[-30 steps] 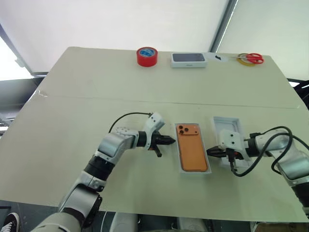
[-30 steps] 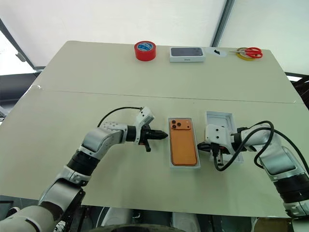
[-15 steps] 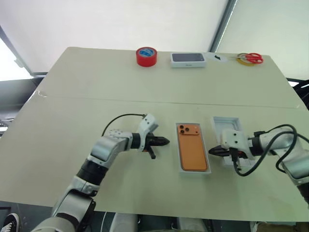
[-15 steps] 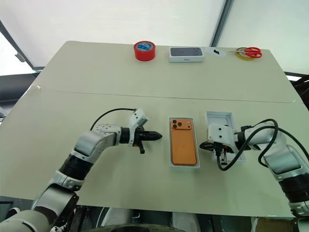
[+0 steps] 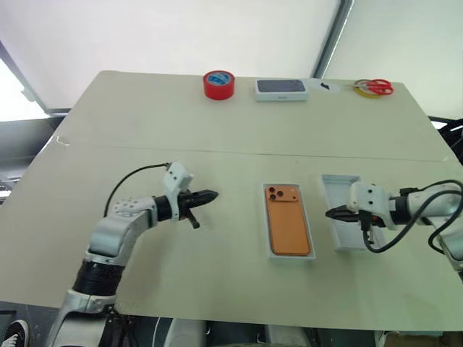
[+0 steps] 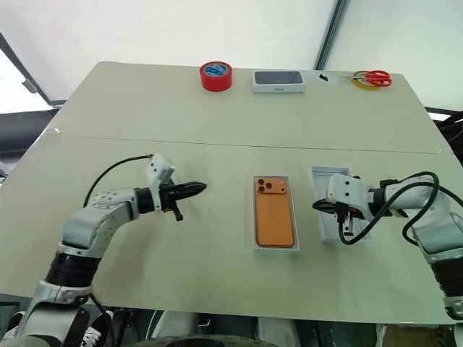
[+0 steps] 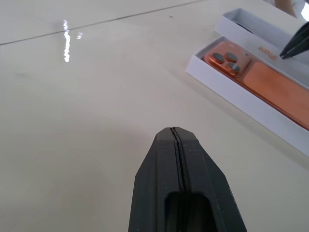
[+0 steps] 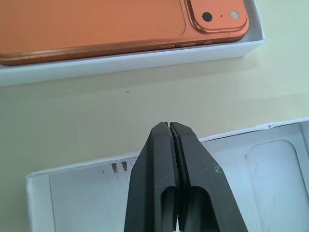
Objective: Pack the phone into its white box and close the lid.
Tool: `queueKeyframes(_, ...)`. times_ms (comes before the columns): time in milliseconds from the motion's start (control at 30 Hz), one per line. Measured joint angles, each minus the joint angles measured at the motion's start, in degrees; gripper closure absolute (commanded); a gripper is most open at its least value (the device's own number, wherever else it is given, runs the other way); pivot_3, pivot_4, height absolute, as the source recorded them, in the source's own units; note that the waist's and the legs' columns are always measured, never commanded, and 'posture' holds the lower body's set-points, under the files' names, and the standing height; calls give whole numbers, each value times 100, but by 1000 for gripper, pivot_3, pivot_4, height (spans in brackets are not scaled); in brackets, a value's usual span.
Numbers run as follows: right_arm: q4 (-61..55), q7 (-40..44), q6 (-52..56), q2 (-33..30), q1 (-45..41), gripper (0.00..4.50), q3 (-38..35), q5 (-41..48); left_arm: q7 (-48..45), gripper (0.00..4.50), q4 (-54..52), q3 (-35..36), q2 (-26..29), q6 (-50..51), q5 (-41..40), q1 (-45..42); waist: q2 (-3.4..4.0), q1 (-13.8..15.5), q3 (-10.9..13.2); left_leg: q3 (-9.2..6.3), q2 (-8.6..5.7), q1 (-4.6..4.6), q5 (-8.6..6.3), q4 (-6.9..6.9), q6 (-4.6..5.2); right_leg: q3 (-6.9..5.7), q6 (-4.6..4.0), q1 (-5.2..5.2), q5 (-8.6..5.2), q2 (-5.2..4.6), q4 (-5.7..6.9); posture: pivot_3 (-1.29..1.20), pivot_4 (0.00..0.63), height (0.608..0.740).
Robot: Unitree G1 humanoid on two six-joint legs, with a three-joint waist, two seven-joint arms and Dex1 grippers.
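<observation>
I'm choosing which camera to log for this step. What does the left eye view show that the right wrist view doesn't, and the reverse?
Left eye view, not the wrist view: the shut left tool, plus red tape, a dark-topped box and scissors at the far edge. Right wrist view, not the eye view: side buttons on the phone. Both: the phone lying lenses-up in the white box, the white tray beside it, and the shut right tool over that tray.

bare table (image 5: pixel 217 275) lies open around the white box (image 5: pixel 307 253), with only the lid (image 5: pixel 340 235) close on its right.
</observation>
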Motion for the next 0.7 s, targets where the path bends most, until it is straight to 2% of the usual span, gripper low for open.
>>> queueKeyframes(100,0,-117,152,27,-44,4450,-52,77,-43,4500,-217,195,108,-4,-197,99,-1,10,1,0,-1,0,-1,6,2,0,0,3,0,-2,0,0,150,740)
queueKeyframes(167,0,-176,392,43,-119,3939,-130,206,-91,4500,-375,293,212,-71,-232,132,0,3,1,0,-1,0,-1,6,1,0,0,2,0,-2,0,0,150,740)
queueKeyframes(200,5,-267,835,126,-291,3603,-187,333,-270,3960,-460,346,390,-140,-315,229,2,-25,0,0,1,0,1,2,-2,1,0,0,0,-2,0,0,150,740)
queueKeyframes(233,30,-401,1174,181,-424,3135,-260,411,-436,3604,-543,376,527,-150,-406,322,7,-52,1,1,1,0,5,-1,-9,1,0,-1,0,-2,0,0,150,740)
queueKeyframes(367,-164,-871,2174,252,-546,1098,-420,518,-708,1614,-613,387,641,-435,-468,517,12,-28,2,-1,1,-1,-1,-7,0,0,-2,-5,-1,-2,-1,0,150,740)
queueKeyframes(700,-2221,-2408,5940,722,-245,1098,-839,1253,-1591,1614,-521,387,706,-2334,-328,782,22,-6,1,-1,1,-4,-10,-12,13,2,-4,-14,-1,-11,-2,0,150,740)
